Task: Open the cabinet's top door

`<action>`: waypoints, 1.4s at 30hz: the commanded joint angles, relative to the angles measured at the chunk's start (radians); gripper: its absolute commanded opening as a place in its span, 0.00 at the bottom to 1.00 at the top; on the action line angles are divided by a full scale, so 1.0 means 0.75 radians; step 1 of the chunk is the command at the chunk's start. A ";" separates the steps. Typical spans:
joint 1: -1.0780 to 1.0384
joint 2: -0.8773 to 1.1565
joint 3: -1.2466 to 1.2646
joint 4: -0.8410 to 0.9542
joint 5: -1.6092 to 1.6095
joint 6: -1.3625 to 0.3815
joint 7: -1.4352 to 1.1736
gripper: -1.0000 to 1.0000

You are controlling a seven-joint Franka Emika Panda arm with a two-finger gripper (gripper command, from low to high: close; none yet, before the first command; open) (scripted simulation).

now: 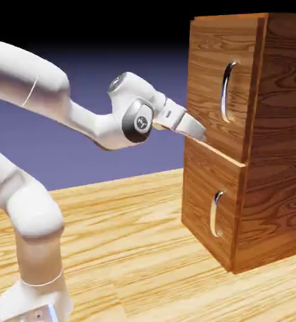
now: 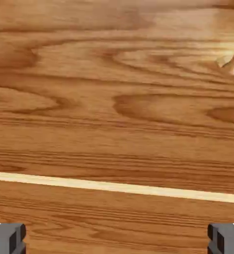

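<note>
1. Bench (image 1: 119, 251): bears the cabinet (image 1: 282, 144), on the exterior view's right.
2. Top door (image 1: 207, 82): above the lower door (image 1: 207, 204), looks closed; all the opening remains.
3. Tool (image 1: 199, 134): spread wide, near the top door's bottom edge, gripping nothing.
4. Top handle (image 1: 225, 91): ungrasped.

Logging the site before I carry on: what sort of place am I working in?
A simulated robot test scene, it seems: a white arm at a two-door wood-grain cabinet, a pale wood surface below, and only a plain blue-violet backdrop behind.
</note>
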 commanded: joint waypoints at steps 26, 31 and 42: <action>0.419 -0.153 -0.423 0.258 -1.508 -0.061 1.239 0.50; 0.500 -0.183 -0.504 0.307 -1.798 -0.072 1.477 0.50; 0.677 -0.247 -0.683 0.416 -2.435 -0.098 2.001 0.50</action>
